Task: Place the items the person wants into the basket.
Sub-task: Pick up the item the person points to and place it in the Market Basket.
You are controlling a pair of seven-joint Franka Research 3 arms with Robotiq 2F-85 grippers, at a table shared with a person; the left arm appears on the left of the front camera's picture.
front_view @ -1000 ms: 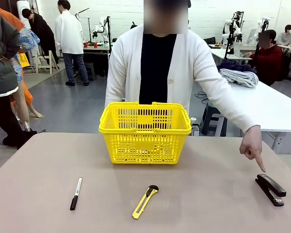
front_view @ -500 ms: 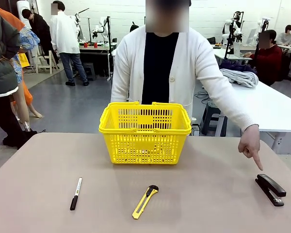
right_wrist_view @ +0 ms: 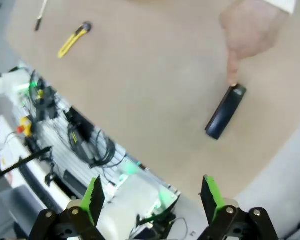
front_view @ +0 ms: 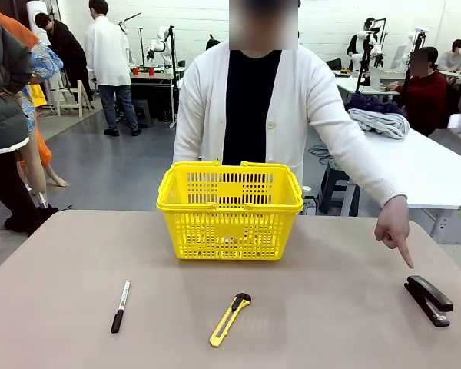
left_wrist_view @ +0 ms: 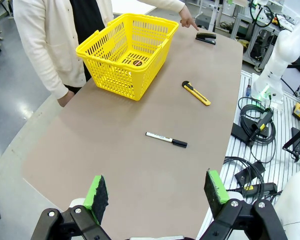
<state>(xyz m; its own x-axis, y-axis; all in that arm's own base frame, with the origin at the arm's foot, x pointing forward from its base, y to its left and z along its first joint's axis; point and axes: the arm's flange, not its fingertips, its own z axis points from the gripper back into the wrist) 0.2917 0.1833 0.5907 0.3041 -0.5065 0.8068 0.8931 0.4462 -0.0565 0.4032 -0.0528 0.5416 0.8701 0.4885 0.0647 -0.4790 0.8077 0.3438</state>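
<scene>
My left claw (left_wrist_view: 156, 190) hangs spread wide above the near left edge of the desk (left_wrist_view: 115, 165), with nothing between its green pads (left_wrist_view: 96, 194). My right claw (right_wrist_view: 151, 196) is spread just as wide and empty, looking down over the desk's right edge.

Three things lie in a loose row on the desk nearest me. On the left is a white-barrelled marker (front_view: 121, 306) with its black cap towards me. Around the middle is a yellow-and-black utility knife (front_view: 230, 319), slanted, its black end pointing away from me. Well off to the right, near the desk's edge, is the black stapler (front_view: 428, 300), lying flat. From my right wrist the stapler (right_wrist_view: 225, 112) sits ahead of the claw and somewhat to one side, well apart from the pads.

A hand (front_view: 394, 227) points one finger down at the stapler's far end. I cannot tell whether the fingertip touches it.

Farther back, at the middle of the desk, stands the yellow basket (front_view: 230, 231), upright, both handles folded down along its rim. Behind it, at the far side, stands the person (front_view: 253, 108) in a white cardigan, one arm stretched out towards the stapler.
</scene>
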